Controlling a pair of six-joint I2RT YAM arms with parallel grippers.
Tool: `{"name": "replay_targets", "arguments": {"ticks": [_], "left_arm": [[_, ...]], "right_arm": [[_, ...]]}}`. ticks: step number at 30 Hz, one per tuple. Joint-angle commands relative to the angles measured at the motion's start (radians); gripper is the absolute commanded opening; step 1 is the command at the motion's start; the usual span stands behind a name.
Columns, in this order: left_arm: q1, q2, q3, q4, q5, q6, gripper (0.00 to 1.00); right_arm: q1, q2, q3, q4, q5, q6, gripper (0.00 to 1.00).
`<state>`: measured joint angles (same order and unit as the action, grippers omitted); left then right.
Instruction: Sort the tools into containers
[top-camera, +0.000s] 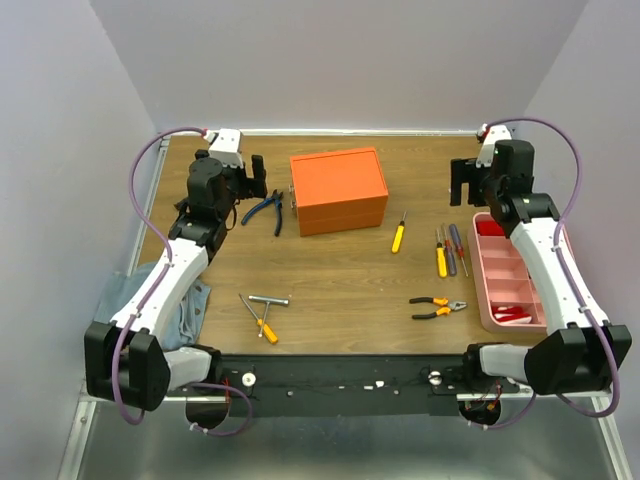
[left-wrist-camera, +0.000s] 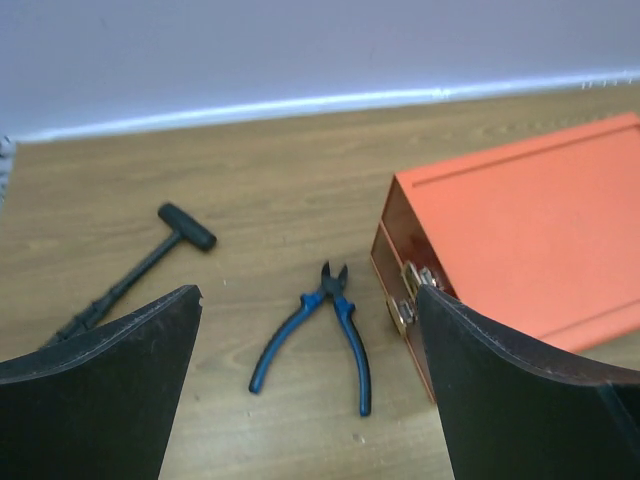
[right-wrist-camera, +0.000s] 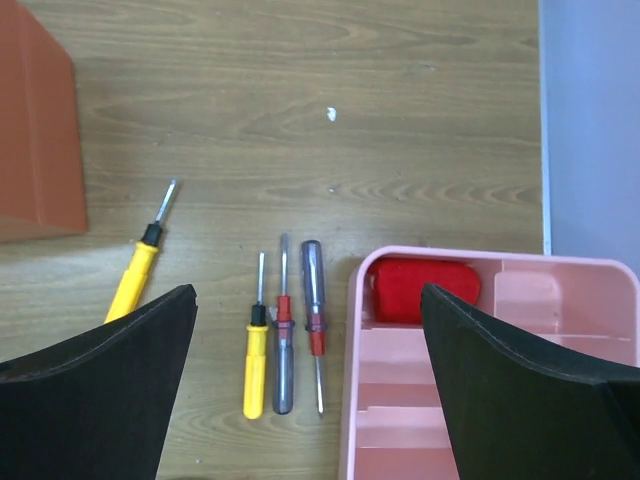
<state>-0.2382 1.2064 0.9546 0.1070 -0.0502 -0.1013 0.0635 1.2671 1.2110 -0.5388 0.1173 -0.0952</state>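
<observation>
The orange box (top-camera: 338, 188) stands at the back middle, its drawer end facing left (left-wrist-camera: 520, 230). Blue-handled pliers (top-camera: 266, 210) lie left of it; they lie on the wood between my open left gripper's (top-camera: 254, 182) fingers in the left wrist view (left-wrist-camera: 322, 330). A black hammer lies further left. My open, empty right gripper (top-camera: 462, 188) hovers over the far end of the pink tray (top-camera: 495, 275). Three screwdrivers (right-wrist-camera: 285, 330) lie side by side left of the tray (right-wrist-camera: 400, 400). A yellow screwdriver (top-camera: 399, 235) lies near the box.
Orange-handled pliers (top-camera: 437, 307) lie front right. A silver T-wrench (top-camera: 268, 300) and a small orange-handled screwdriver (top-camera: 264, 327) lie front left. A grey-blue cloth (top-camera: 190, 305) hangs by the left arm. Red items (right-wrist-camera: 420, 288) sit in tray compartments. Walls ring the table.
</observation>
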Motion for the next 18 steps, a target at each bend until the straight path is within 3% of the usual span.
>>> {"name": "replay_targets", "arguments": {"ticks": [1, 6, 8, 14, 17, 18], "left_arm": [[0.0, 0.008, 0.068, -0.04, 0.05, -0.017, 0.99], [0.002, 0.064, 0.116, -0.007, 0.003, 0.074, 0.96], [0.005, 0.099, 0.128, -0.039, -0.049, 0.048, 0.96], [0.066, 0.198, 0.156, -0.086, -0.011, -0.106, 0.9], [0.082, 0.246, 0.142, -0.067, 0.047, -0.162, 0.75], [0.085, 0.258, 0.135, -0.058, 0.07, -0.172, 0.6]], "right_arm": [[0.001, 0.006, 0.079, 0.032, -0.229, -0.044, 1.0], [0.002, 0.119, 0.195, 0.065, -0.499, -0.026, 1.0], [0.005, 0.158, 0.216, 0.074, -0.518, 0.021, 0.97], [0.061, 0.255, 0.254, 0.095, -0.522, -0.003, 0.93], [0.071, 0.302, 0.262, 0.105, -0.521, 0.044, 0.84], [0.076, 0.311, 0.262, 0.105, -0.544, 0.055, 0.81]]}}
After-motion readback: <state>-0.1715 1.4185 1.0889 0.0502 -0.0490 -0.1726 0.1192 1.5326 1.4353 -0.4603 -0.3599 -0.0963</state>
